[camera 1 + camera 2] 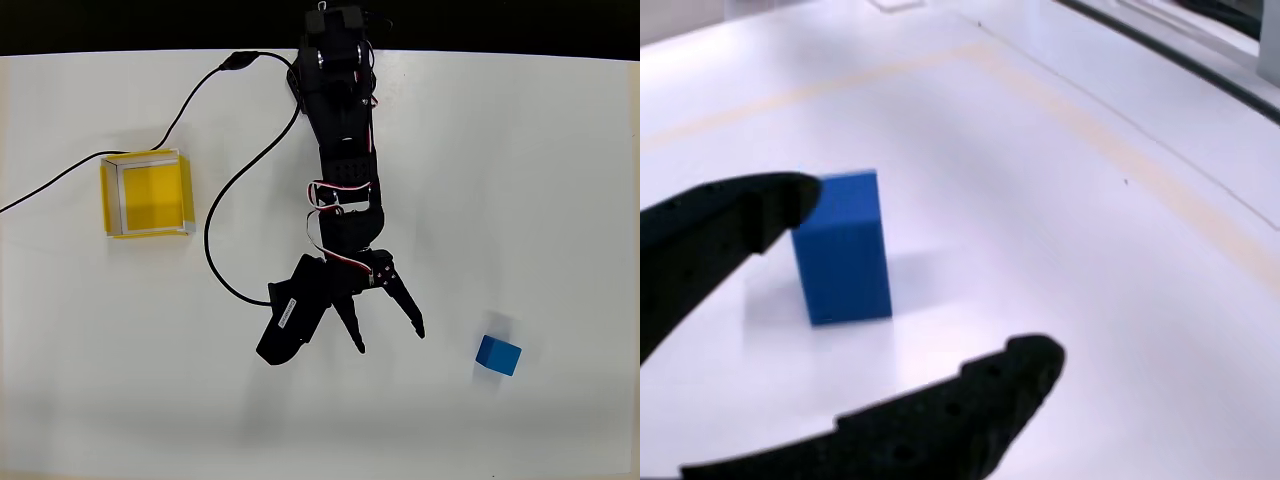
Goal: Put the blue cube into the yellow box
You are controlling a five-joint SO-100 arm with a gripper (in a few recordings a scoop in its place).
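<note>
2 things matter on the white table: the blue cube and the yellow box. From overhead, the cube sits alone toward the table's lower right corner, resting flat and touched by nothing. The box, an open-topped square tray with pale rims, sits well apart from it, near the left edge. My black arm reaches down the middle of the table from the top edge, between the 2. The gripper is spread wide and holds nothing, its 2 fingertips pointing toward the lower edge, near the cube but left of it. A black cable loops across the table between the arm and the box.

In the wrist view, the cube stands just beyond the fingers, off to the left and not yet between them. I judge the jaws are parted to straddle the cube, so I am at the approach step, with the carry to the box yet to come.
</note>
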